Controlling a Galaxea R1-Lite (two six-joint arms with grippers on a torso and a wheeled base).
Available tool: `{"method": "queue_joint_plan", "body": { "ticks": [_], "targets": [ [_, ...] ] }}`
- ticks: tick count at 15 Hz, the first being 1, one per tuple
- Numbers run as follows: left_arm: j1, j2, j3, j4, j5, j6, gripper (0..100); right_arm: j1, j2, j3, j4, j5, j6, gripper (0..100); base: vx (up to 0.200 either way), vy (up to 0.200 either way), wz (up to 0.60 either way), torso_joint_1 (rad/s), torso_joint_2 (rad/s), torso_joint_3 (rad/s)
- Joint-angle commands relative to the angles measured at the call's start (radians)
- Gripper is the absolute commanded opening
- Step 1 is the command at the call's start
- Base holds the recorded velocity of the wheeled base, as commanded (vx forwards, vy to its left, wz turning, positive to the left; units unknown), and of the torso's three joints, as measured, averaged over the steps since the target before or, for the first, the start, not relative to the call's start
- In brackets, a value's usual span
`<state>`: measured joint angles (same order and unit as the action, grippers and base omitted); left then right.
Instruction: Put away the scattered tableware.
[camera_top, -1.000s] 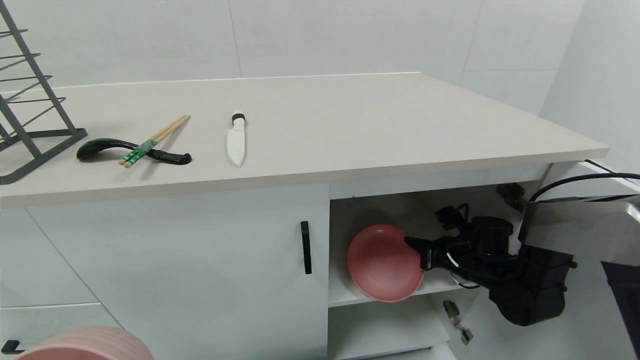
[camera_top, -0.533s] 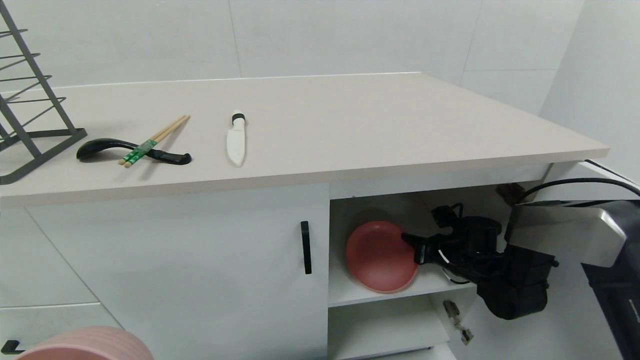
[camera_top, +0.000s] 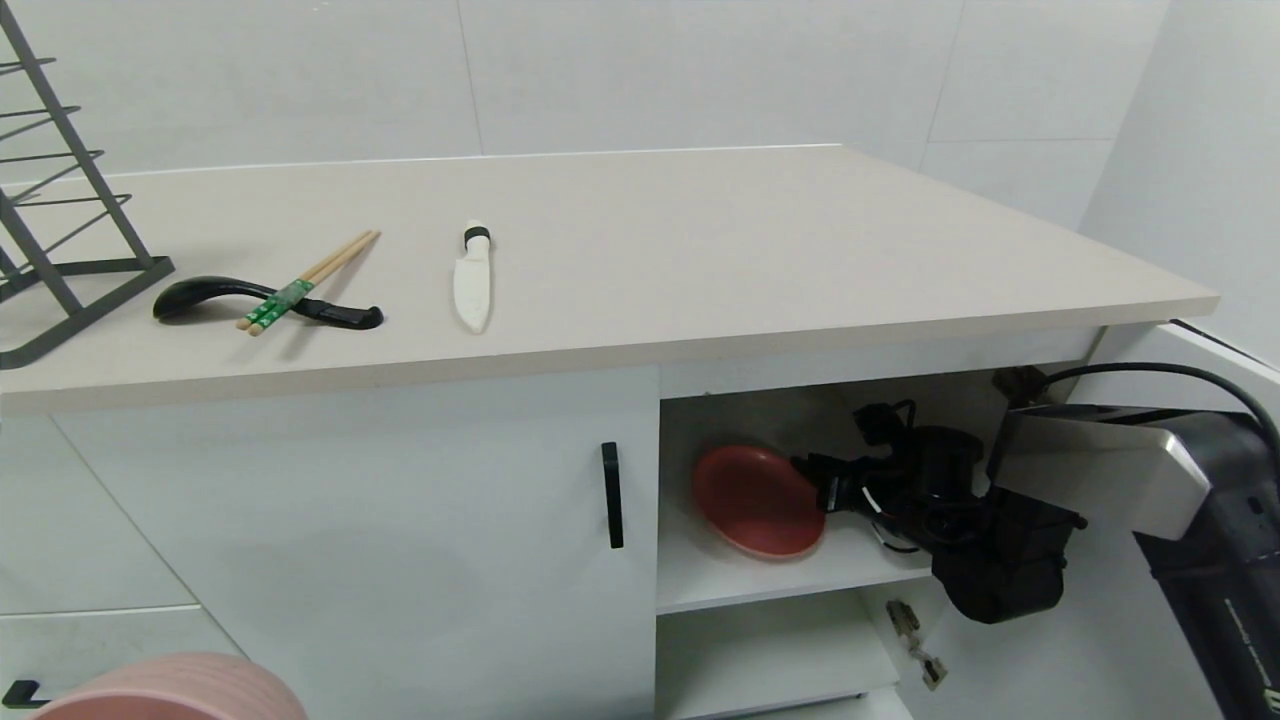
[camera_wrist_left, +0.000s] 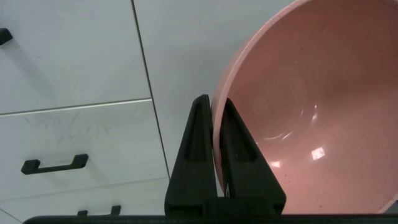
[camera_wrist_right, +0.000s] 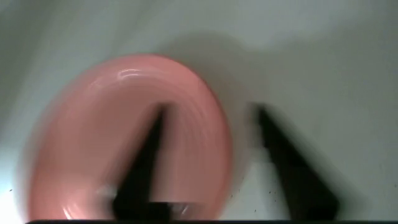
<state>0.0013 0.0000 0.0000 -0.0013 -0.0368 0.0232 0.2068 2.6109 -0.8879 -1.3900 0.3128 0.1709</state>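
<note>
A red-pink plate (camera_top: 757, 500) leans tilted on the upper shelf (camera_top: 800, 575) inside the open cabinet. My right gripper (camera_top: 808, 470) is at its right rim. In the right wrist view the plate (camera_wrist_right: 93, 137) sits under my right gripper (camera_wrist_right: 209, 110), whose fingers are spread wide, one over the plate and one beside it. My left gripper (camera_wrist_left: 214, 102) is shut on the rim of a pink bowl (camera_wrist_left: 311, 112), low at the front left (camera_top: 170, 690). On the counter lie a black spoon (camera_top: 200, 293), chopsticks (camera_top: 305, 283) across it, and a white knife (camera_top: 472, 285).
A grey wire rack (camera_top: 60, 200) stands at the counter's left end. The left cabinet door with its black handle (camera_top: 611, 495) is closed. A lower shelf (camera_top: 770, 660) lies beneath. Drawers with black handles (camera_wrist_left: 53, 165) sit behind the bowl.
My right arm has pushed the plate deeper into the cabinet, and the plate now lies flatter on the shelf. The left arm and bowl stay put.
</note>
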Motion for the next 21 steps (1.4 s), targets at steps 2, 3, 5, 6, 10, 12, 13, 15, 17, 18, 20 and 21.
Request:
{"method": "queue_joint_plan", "body": {
  "ticks": [2,3,5,6,10,12,13,15,17,18,20,21],
  "targets": [
    [0.000,0.000,0.000,0.000,0.000,0.000,0,-0.001,0.011,-0.017,-0.009,-0.001,-0.002,100,0.000,0.000,0.00,0.000,0.00,0.000],
    [0.000,0.000,0.000,0.000,0.000,0.000,0,-0.001,0.008,-0.019,-0.009,-0.001,-0.002,100,0.000,0.000,0.00,0.000,0.00,0.000],
    [0.000,0.000,0.000,0.000,0.000,0.000,0,0.000,0.002,-0.023,-0.012,-0.001,-0.002,100,0.000,0.000,0.00,0.000,0.00,0.000],
    [0.000,0.000,0.000,0.000,0.000,0.000,0,0.008,-0.032,0.000,-0.044,-0.001,-0.016,100,0.000,0.000,0.00,0.000,0.00,0.000],
    [0.000,0.000,0.000,0.000,0.000,0.000,0,0.109,-0.186,0.239,-0.144,-0.001,-0.017,100,0.000,0.000,0.00,0.000,0.00,0.000],
    [0.000,0.000,0.000,0.000,0.000,0.000,0,0.128,-0.236,0.305,-0.146,-0.001,-0.019,100,0.000,0.000,0.00,0.000,0.00,0.000],
    [0.000,0.000,0.000,0.000,0.000,0.001,0,0.131,-0.244,0.319,-0.147,-0.001,-0.019,100,0.000,0.000,0.00,0.000,0.00,0.000],
    [0.000,0.000,0.000,0.000,0.000,0.000,0,0.132,-0.252,0.343,-0.147,-0.001,-0.019,100,0.000,0.000,0.00,0.000,0.00,0.000],
    [0.000,0.000,0.000,0.000,-0.002,0.001,0,0.134,-0.255,0.366,-0.147,-0.001,-0.031,100,0.000,0.000,0.00,0.000,0.00,0.000],
    [0.000,0.000,0.000,0.000,-0.002,0.001,0,0.155,-0.295,0.417,-0.147,-0.001,-0.037,100,0.000,0.000,0.00,0.000,0.00,0.000],
    [0.000,0.000,0.000,0.000,-0.002,0.003,0,0.175,-0.333,0.463,-0.147,-0.001,-0.037,100,0.000,0.000,0.00,0.000,0.00,0.000],
    [0.000,0.000,0.000,0.000,-0.002,0.004,0,0.218,-0.419,0.560,-0.147,-0.001,-0.037,100,0.000,0.000,0.00,0.000,0.00,0.000]
  ]
}}
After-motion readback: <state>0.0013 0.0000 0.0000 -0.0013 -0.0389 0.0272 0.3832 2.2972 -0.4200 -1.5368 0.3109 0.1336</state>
